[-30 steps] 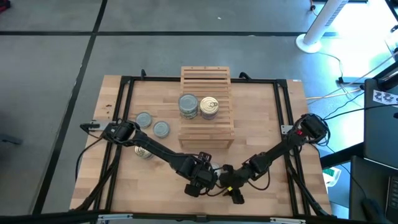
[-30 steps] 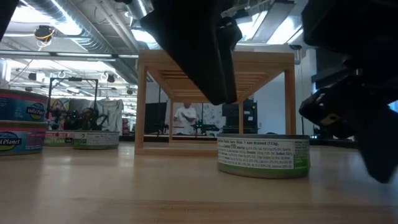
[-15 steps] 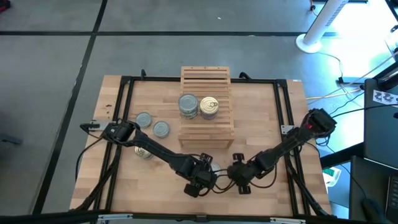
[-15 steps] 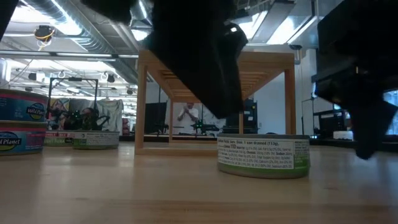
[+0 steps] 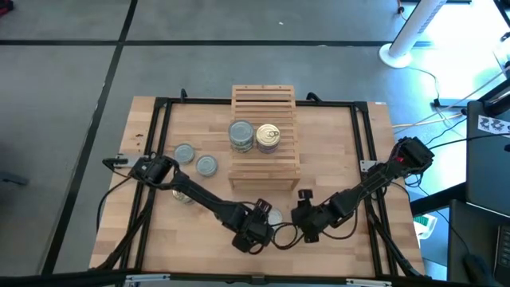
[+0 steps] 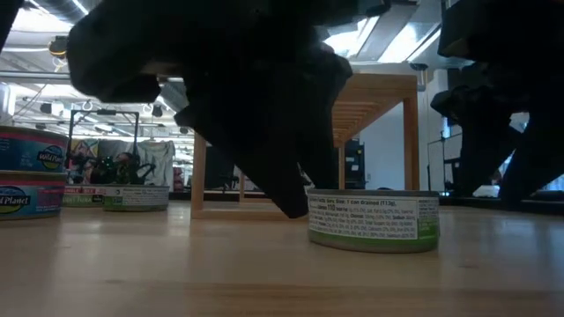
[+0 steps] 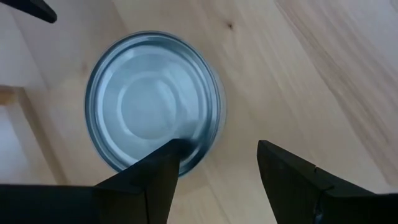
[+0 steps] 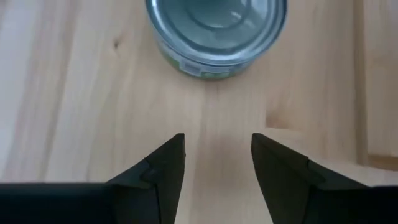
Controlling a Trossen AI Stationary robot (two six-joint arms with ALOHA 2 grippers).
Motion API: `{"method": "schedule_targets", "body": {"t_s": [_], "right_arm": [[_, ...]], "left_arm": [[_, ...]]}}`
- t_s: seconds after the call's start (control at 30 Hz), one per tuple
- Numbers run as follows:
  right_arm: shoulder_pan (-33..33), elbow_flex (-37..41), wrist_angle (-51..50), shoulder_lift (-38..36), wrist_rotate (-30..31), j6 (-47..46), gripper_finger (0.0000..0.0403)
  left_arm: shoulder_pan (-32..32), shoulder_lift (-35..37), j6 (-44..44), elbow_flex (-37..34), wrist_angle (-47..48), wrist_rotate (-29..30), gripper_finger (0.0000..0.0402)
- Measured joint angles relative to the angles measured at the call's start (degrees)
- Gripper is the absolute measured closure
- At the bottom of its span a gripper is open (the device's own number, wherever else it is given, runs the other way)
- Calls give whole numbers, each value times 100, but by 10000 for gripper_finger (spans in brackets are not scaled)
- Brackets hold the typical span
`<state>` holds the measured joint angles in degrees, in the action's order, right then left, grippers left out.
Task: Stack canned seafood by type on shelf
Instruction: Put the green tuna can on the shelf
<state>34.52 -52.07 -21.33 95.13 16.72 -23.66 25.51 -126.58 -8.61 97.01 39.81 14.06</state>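
left gripper (image 7: 214,165) above a grey-topped tin (image 7: 152,102) on the table (image 5: 335,151), fingers apart, empty, one fingertip over its rim, right gripper (image 8: 214,158) just short of the tin, parted, empty, shelf (image 5: 264,135) beyond, two tin stacks (image 5: 254,136) on top

**Where Each Camera Looks**

The high camera looks straight down on the whole light wooden table (image 5: 335,159). The low camera sits at table height near the front edge, facing the room. Both wrist cameras point down, very close. All four see the small round grey-topped tin (image 5: 275,215) (image 6: 373,220) (image 7: 152,102) (image 8: 216,34).
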Motion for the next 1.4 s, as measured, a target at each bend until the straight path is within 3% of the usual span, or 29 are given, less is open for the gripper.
{"method": "schedule_targets", "body": {"t_s": [0.2, 0.73, 1.4], "right_arm": [[-2, 0, 83, 2, -80, 2, 217], [-4, 0, 221, 7, -84, 0, 216], [-4, 2, 501, 11, -88, 0, 217]], "left_arm": [[86, 0, -330, -7, -13, 318, 201], [96, 0, -596, -4, -26, 390, 332], [110, -273, -1184, 26, -45, 530, 378]]}}
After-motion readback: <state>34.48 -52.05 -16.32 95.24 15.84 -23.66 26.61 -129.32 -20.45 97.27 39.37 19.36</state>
